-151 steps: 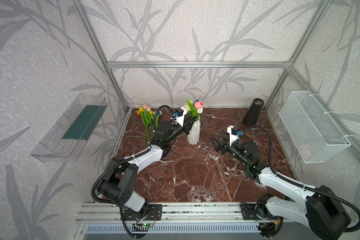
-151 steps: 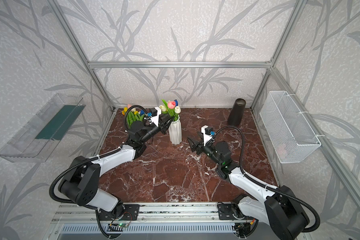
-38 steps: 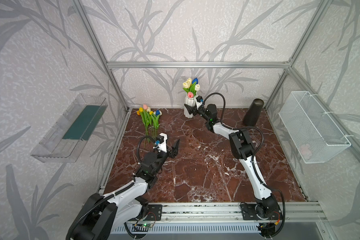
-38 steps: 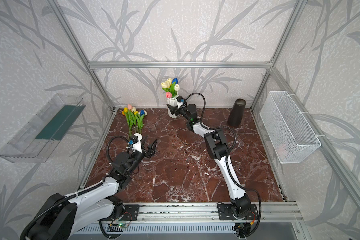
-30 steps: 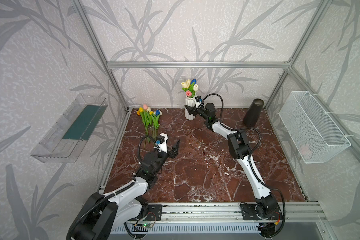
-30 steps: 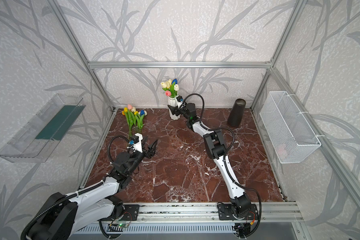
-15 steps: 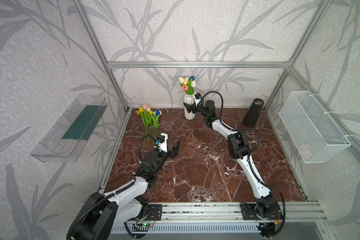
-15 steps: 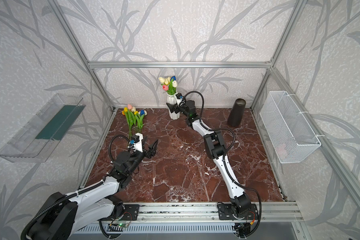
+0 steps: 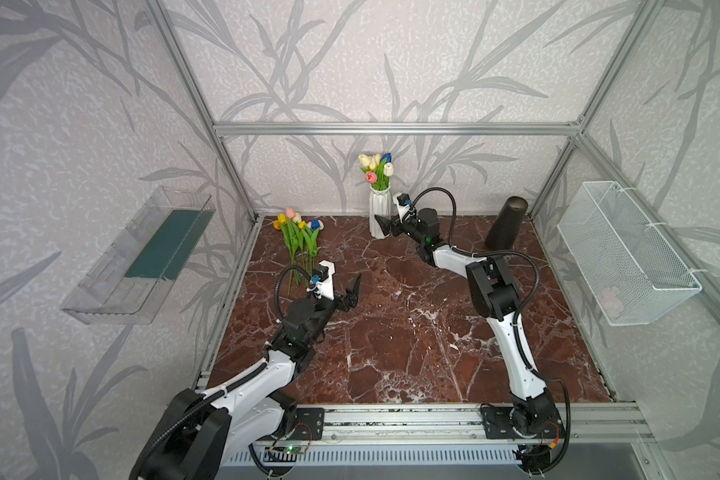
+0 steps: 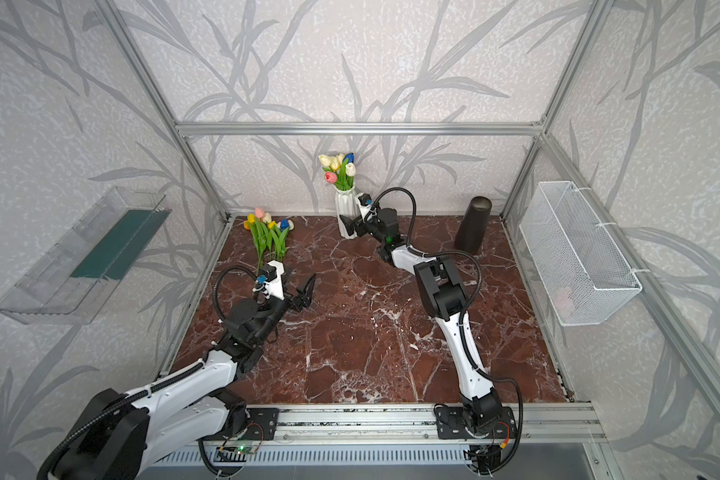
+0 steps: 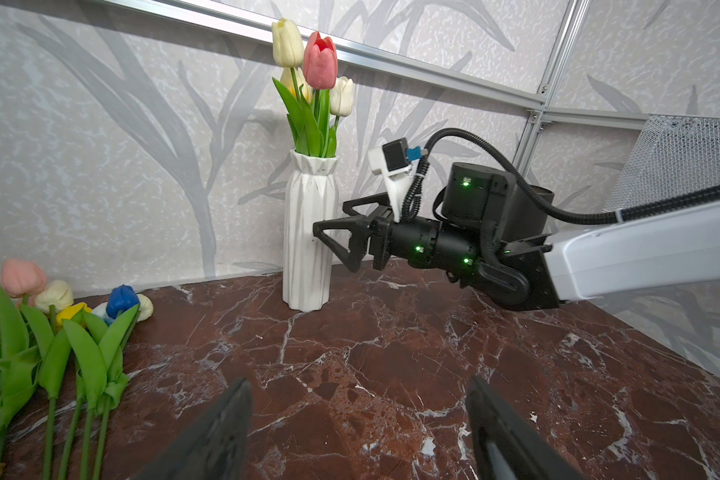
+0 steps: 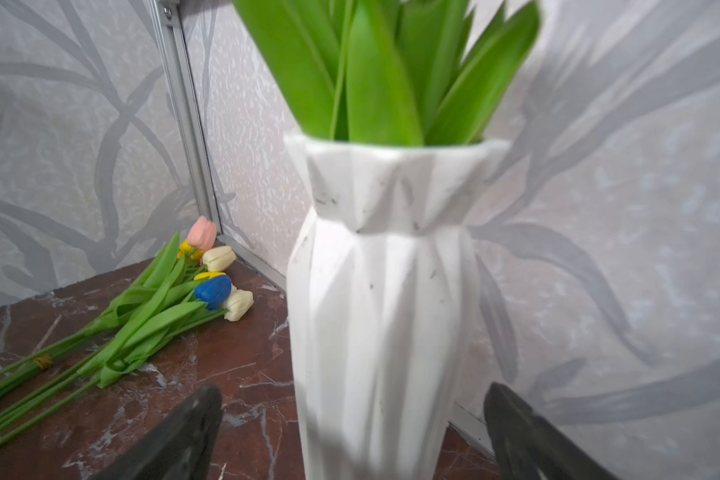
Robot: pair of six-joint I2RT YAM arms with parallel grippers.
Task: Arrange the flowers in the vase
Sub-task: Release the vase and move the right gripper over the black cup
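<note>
The white faceted vase (image 9: 378, 214) (image 10: 346, 214) stands upright against the back wall in both top views, holding several tulips (image 9: 376, 170) (image 11: 313, 79). More of the flowers (image 9: 299, 237) (image 10: 269, 235) (image 11: 59, 332) (image 12: 163, 299) lie in a loose bunch on the marble at the back left. My right gripper (image 9: 385, 223) (image 10: 348, 223) (image 11: 331, 218) (image 12: 352, 399) is open. Its fingers stand on either side of the vase's (image 12: 379, 311) lower body with a gap on each side. Over bare marble at the left, short of the loose bunch, my left gripper (image 9: 345, 296) (image 10: 301, 296) (image 11: 358, 388) is open and holds nothing.
A black cup (image 9: 508, 226) (image 10: 473, 224) stands in the back right corner. A white wire basket (image 9: 624, 257) hangs on the right wall and a clear plastic shelf (image 9: 142, 253) on the left wall. Aluminium frame posts edge the marble table (image 9: 412, 340).
My right gripper has opened off the vase, which was tilted a second ago and now stands upright by the back wall. Five seconds ago it stood mid-table. The left jaws have widened a lot.
</note>
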